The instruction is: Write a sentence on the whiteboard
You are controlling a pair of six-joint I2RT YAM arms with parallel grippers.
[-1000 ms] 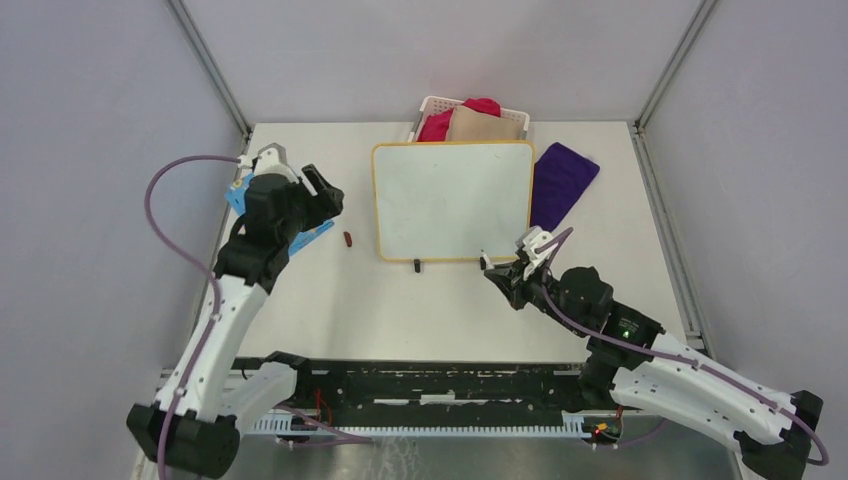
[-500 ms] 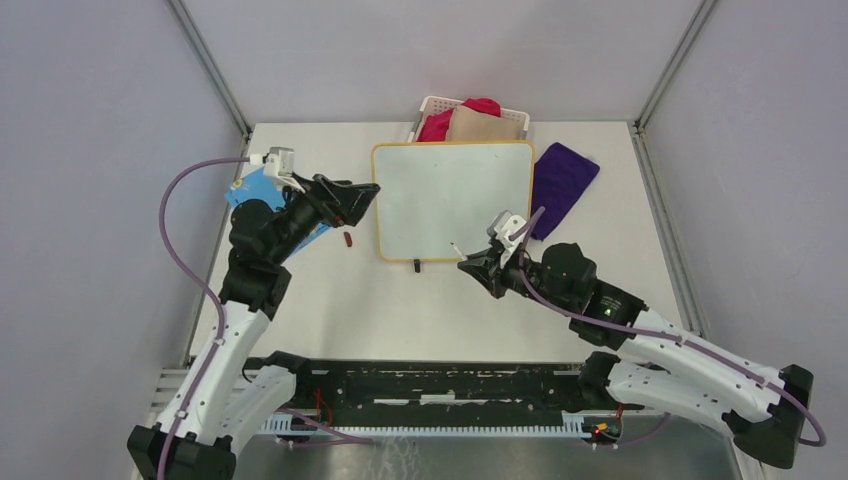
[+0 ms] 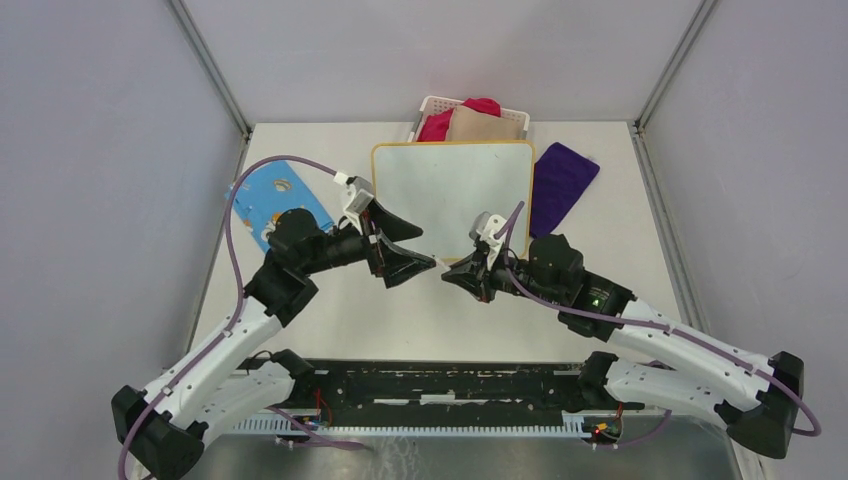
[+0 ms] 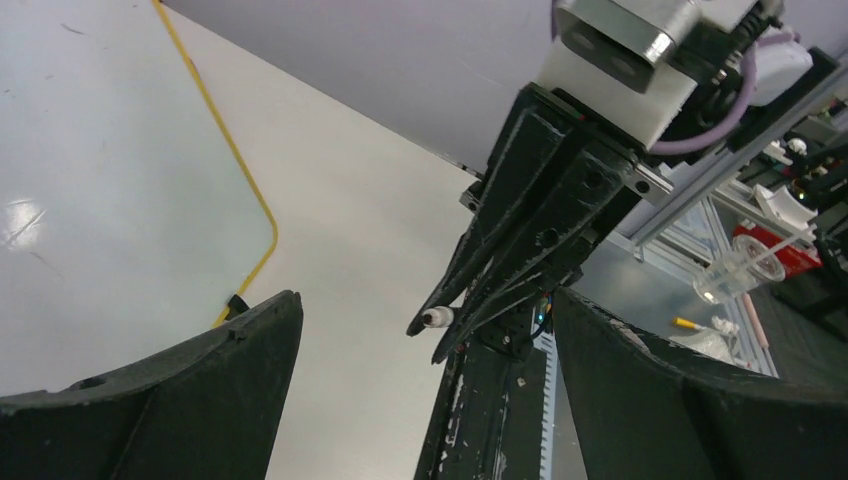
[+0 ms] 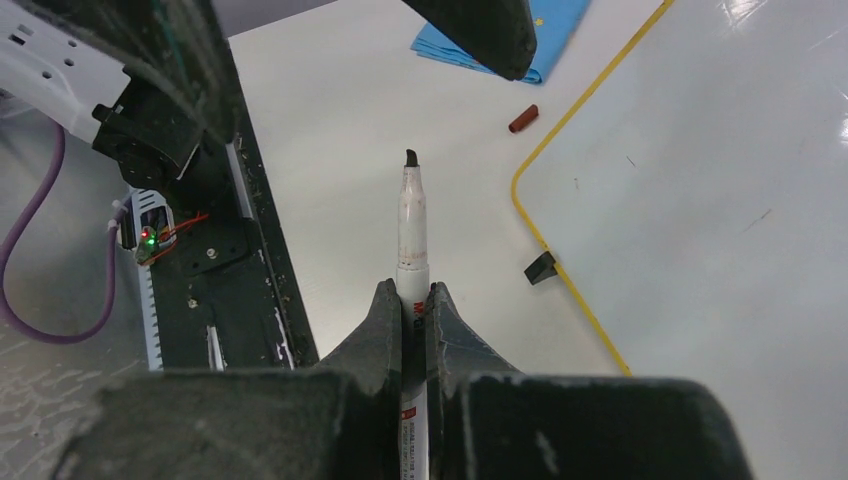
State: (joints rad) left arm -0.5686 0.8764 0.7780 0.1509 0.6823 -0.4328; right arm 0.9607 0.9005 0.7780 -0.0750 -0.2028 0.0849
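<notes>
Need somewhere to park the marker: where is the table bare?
Bare table lies between left arm and right arm, nearer than the whiteboard, and between the purple cloth and that right arm. Crowded where left gripper, open, and right gripper, clamping the marker, meet by the board's edge.

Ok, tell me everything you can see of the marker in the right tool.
The marker is a slim white barrel with a dark chisel tip, uncapped, red print near the grip. The right tool is shut on its lower barrel, the only contact. Its tip hangs in the air over the table, just off the whiteboard's yellow-rimmed corner.
</notes>
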